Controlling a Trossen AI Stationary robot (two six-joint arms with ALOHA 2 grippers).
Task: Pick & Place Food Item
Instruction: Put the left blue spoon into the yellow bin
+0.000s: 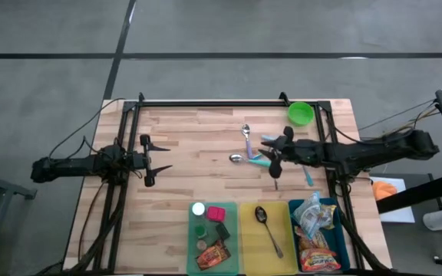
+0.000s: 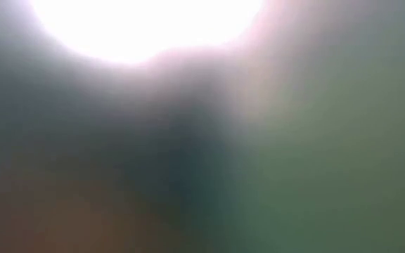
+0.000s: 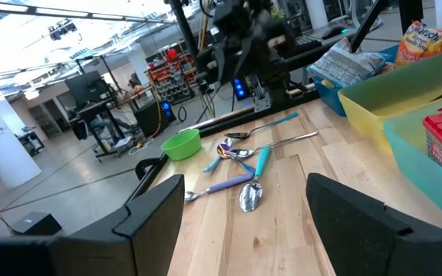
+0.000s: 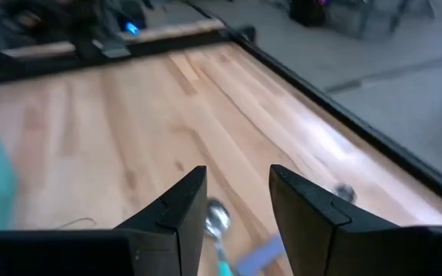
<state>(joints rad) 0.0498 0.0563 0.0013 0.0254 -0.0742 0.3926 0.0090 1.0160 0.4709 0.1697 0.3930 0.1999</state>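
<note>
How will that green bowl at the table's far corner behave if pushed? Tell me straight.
The green bowl looks like thin plastic, so probably light and apt to slide on the smooth wooden table. It stands upright on a broad base, so tipping seems unlikely. It sits beside the frame rail, which may stop it.

Low view fully blurred; blue bin (image 1: 336, 253) cut by edge

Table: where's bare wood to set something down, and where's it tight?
Bare wood: the middle of the table, between the left hand, open and empty, and the spoons. Also the near-left corner beside the green bin. Crowded: the far right, around the right hand, open, spoons and green bowl.
</note>
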